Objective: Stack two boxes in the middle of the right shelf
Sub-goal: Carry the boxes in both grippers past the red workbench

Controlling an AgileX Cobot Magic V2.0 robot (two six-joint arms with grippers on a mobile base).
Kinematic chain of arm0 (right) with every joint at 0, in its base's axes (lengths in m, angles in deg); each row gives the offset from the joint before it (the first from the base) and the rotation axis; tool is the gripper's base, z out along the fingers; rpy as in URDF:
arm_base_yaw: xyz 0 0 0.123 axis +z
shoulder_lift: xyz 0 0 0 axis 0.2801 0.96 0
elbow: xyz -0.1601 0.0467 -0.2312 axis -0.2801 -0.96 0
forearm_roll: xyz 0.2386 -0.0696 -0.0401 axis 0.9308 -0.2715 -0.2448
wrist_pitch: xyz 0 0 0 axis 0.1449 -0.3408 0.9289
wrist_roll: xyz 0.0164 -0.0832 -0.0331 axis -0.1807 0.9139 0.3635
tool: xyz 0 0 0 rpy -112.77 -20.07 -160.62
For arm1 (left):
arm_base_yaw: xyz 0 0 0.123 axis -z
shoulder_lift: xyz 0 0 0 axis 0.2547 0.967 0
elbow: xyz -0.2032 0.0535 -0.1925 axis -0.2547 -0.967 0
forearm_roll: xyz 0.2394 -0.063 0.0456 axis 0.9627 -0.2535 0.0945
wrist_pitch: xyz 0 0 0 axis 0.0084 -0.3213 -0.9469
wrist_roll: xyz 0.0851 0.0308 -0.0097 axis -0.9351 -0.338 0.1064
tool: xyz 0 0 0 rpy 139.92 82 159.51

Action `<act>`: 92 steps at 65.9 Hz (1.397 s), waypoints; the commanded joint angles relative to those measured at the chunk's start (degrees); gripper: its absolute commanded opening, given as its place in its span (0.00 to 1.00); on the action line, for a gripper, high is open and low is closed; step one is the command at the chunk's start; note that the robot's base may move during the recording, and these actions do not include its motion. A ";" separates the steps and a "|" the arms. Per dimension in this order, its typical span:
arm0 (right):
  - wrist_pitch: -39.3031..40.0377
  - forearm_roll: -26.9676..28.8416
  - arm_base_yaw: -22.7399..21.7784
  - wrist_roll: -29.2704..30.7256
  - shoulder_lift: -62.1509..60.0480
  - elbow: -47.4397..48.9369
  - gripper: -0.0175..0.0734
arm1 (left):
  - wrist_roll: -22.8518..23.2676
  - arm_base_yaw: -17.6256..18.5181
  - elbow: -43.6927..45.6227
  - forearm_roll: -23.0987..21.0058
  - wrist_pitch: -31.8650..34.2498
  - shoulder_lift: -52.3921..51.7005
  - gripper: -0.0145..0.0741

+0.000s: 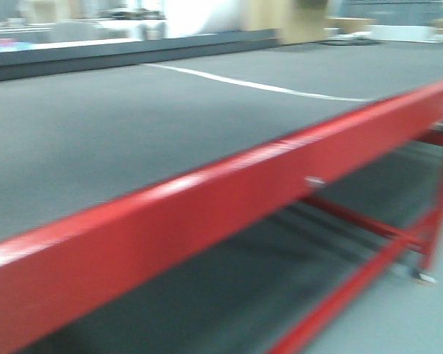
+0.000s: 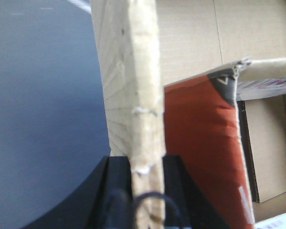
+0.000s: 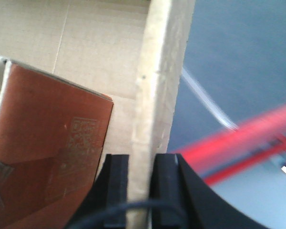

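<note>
The left gripper (image 2: 145, 164) is clamped on 1 wall of a brown cardboard box (image 2: 133, 71), with a red carton (image 2: 200, 143) showing inside it. The right gripper (image 3: 142, 164) pinches what looks like the opposite wall. Ahead I see only the red-framed workbench (image 1: 207, 199); the steel shelf is not in view. I'd judge 1 box is in hand, nothing is stacked yet, and both placements are left.

Workshop or warehouse interior: a red-framed workbench (image 1: 207, 193) with a grey mat top (image 1: 96, 133) filled the view; blurred cardboard (image 1: 303, 22) stood at 1 o'clock.
</note>
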 commanded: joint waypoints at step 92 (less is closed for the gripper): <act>3.49 -1.43 -0.33 0.60 -0.73 0.72 0.02 | -0.17 -0.39 0.59 -0.20 2.25 -0.96 0.04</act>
